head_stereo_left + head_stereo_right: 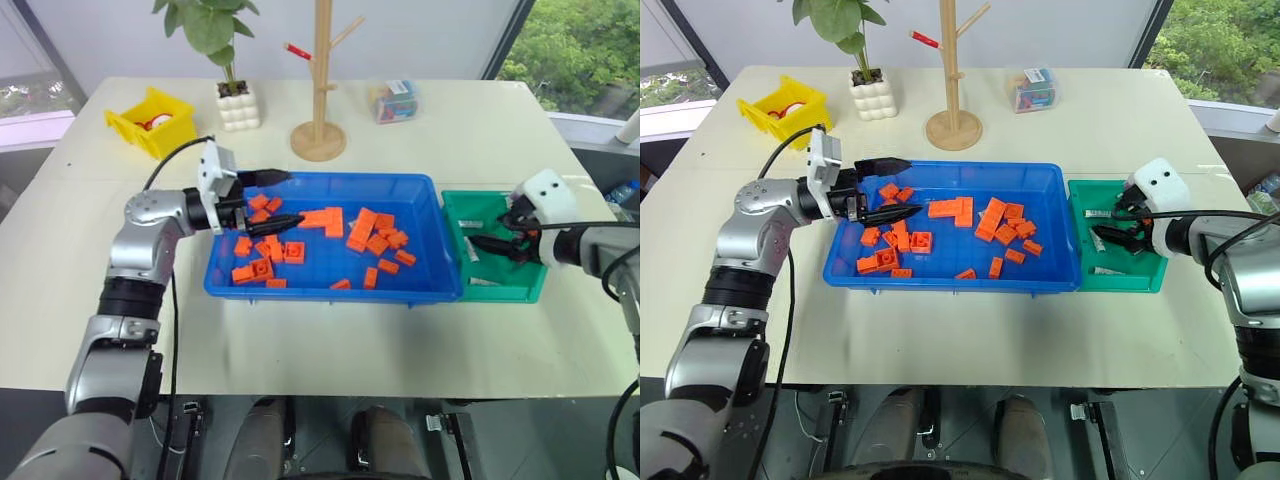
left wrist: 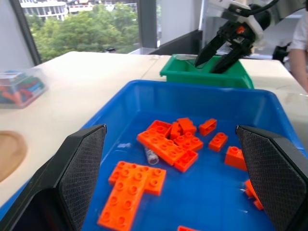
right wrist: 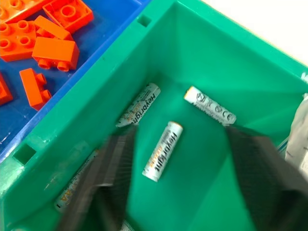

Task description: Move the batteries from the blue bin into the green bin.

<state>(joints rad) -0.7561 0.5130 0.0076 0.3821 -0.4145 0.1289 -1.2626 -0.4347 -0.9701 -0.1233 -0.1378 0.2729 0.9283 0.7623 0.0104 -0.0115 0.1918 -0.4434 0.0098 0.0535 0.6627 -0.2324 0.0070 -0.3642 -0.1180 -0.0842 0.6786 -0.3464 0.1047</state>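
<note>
Spread black right gripper [image 3: 173, 187] hangs over silver-grey batteries [image 3: 162, 150] in the green plastic bin [image 3: 250, 82]; left gripper [image 2: 173, 183], also spread, hovers over the blue plastic bin [image 2: 192, 96] of orange bricks [image 2: 168, 144].

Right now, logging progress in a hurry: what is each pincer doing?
Left pincer: open, empty, over the blue bin.
Right pincer: open, empty, over the batteries in the green bin.
</note>
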